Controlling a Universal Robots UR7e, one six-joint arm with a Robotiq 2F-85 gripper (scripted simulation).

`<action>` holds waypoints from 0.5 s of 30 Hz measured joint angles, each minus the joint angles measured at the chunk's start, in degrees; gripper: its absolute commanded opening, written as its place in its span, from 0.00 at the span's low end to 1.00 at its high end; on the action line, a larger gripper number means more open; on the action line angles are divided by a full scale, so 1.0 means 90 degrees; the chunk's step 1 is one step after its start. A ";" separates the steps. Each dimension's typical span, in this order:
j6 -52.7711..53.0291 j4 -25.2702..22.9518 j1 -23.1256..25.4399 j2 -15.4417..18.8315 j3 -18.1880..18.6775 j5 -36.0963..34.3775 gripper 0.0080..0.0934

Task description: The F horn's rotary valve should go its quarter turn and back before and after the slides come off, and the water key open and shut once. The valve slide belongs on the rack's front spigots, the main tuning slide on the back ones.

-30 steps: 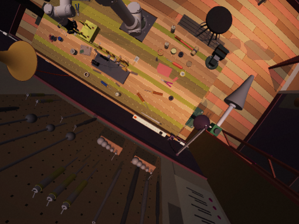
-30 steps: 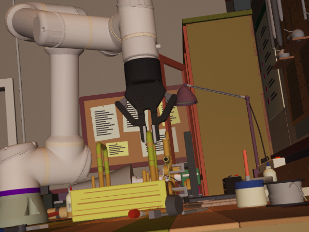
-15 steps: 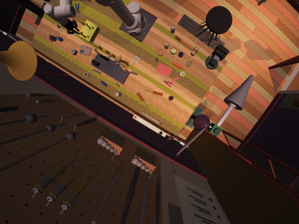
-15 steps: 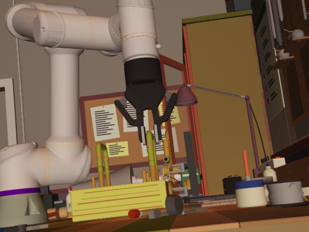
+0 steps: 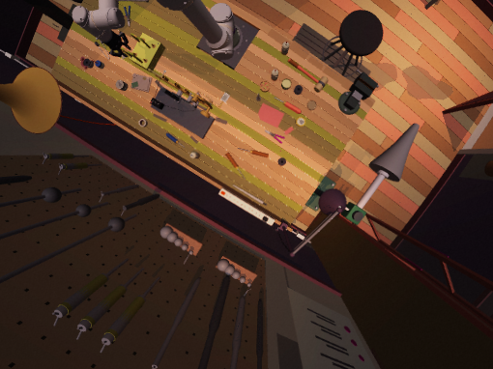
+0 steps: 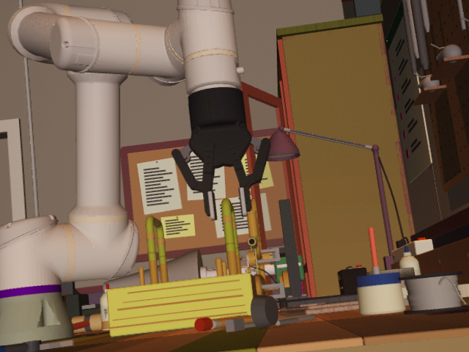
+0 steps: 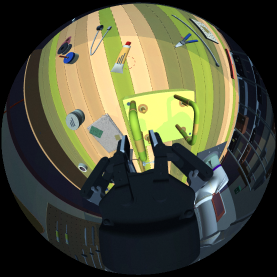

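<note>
A green and brass U-shaped tuning slide [image 6: 229, 235] [image 7: 137, 131] stands upright on the yellow rack [image 6: 180, 303] [image 7: 160, 117] [image 5: 147, 50], its bend just between my fingertips. My gripper [image 6: 227, 204] [image 7: 139, 143] [image 5: 117, 44] hangs over that bend, open and holding nothing. A second U-shaped slide [image 6: 156, 246] [image 7: 191, 118] stands on the rack's other spigots, apart from the first. The horn's valve section [image 6: 261, 257] [image 5: 186, 96] sits behind the rack on a dark mat, partly hidden by it.
My own arm's base [image 6: 34, 295] stands close to the rack. In front of the rack lie a red-capped tube [image 6: 212, 324] and a grey disc [image 6: 265, 310]. Tubs [image 6: 380, 293], a desk lamp [image 6: 282, 146] and a cabinet [image 6: 341, 151] stand to the right.
</note>
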 measured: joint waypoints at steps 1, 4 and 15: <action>0.0000 0.0000 0.0000 0.0000 0.0000 0.0000 0.40; 0.0000 0.0002 0.0000 0.0000 0.0000 0.0000 0.40; 0.0000 0.0128 0.0000 -0.0048 -0.0075 0.0000 0.40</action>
